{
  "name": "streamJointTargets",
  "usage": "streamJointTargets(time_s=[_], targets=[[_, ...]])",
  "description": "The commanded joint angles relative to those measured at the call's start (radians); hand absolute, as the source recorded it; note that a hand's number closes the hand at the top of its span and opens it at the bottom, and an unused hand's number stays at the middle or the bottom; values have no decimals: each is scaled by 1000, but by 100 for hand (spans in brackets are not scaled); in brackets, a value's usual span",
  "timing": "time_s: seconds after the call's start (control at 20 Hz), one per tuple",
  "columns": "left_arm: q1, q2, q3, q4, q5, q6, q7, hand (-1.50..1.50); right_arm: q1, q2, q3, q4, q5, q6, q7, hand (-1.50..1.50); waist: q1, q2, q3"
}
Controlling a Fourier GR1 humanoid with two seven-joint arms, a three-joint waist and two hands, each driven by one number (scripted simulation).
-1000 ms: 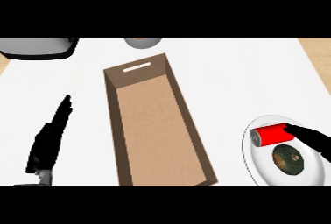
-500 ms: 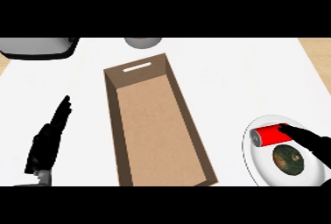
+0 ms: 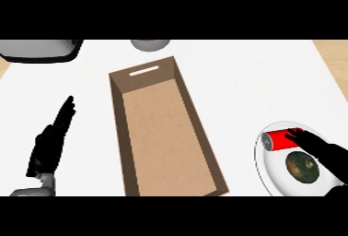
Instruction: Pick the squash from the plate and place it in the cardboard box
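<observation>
R hand (image 3: 329, 154) comes in from the lower right over the plate (image 3: 270, 169). Its fingers look stretched out & close together, curled round nothing, w/ the fingertips (image 3: 296, 134) at or over the near end of a red can (image 3: 279, 140); can't tell if they touch it. The squash (image 3: 302, 167), dark green & mottled, sits on the plate just beside the fingers on their left flank. It's back toward the palm from the tips, so the tips have overshot it & point at the can instead. The squash looks nearly round, maybe a bit longer along the away-from-robot line, roughly parallel to the fingers. Judgement: pick not yet made. Next the hand prob. needs to pull back & shift left so thumb & fingers straddle the squash w/o knocking the can. The cardboard box (image 3: 163, 133) lies well off to the left of the fingers, open-topped, long axis running away from the robot. L hand (image 3: 49, 145) rests flat-fingered left of the box, far from the squash, so the R hand is clearly the nearer one.
</observation>
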Motion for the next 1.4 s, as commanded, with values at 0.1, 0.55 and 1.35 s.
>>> streamJointTargets(time_s=[0.1, 0.55, 1.35], targets=[[-4, -10, 12, -20, -14, -22, 31, 0, -46, 33, 28, 111, 83, -43, -30, -150, 3, 2, 3], [47, -15, 20, -38, -16, -47, -1, 0, 29, 65, -18, 23, 116, -198, -66, 150, -1, 1, 3], [66, -11, 67, -36, -12, -32, -24, 0, 404, 443, 60, -534, 439, -339, 598, 150, -42, -7, -2]])
